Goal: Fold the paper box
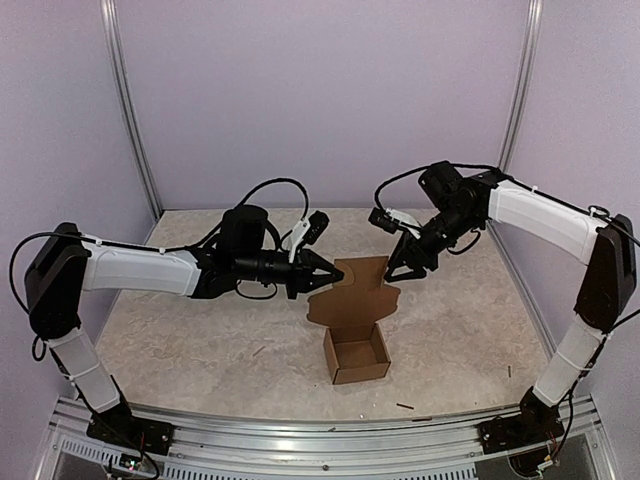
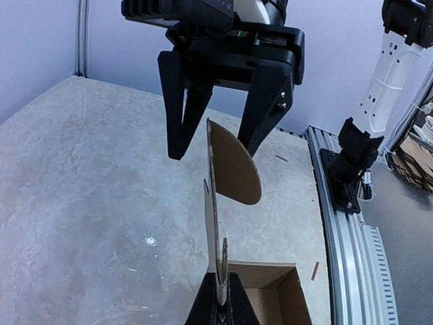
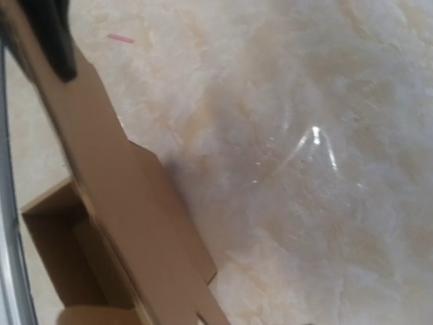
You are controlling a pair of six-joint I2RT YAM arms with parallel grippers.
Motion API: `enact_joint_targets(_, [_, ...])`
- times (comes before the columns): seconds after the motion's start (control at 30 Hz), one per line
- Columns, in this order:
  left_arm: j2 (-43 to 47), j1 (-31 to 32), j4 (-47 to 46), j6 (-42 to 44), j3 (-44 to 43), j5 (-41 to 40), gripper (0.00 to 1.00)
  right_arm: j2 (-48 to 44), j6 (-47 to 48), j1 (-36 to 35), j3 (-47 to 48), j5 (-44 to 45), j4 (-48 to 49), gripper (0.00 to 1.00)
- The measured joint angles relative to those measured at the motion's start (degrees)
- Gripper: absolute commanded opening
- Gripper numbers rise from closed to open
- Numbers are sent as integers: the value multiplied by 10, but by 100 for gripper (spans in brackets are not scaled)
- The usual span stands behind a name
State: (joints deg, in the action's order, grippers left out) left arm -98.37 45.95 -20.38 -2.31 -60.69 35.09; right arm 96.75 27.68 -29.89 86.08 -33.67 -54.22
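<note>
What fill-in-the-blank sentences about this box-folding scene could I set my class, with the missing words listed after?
1. The left gripper is ___ on the lid of the paper box.
2. The right gripper has its jaws ___, one finger on either side of the lid's top edge.
3. The lid stands ___ behind the tray, not folded down over it.
4. Inside, the tray is ___.

Missing words: shut; open; upright; empty.

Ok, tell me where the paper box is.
In the top view the paper box sits centre-front on the table, lid flap upright between the left gripper pinching it and the open right gripper.
</note>
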Motion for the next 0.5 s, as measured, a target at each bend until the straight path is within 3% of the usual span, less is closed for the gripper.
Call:
enact_joint_targets(0.27, [-2,-1,-17,-2,0,78,0,-7,49,0,0,-38,-11,41])
enact_joint_targets(0.5, [-11,-10,-33,-9,0,127,0,-6,99,-1,2,-101,-47,15])
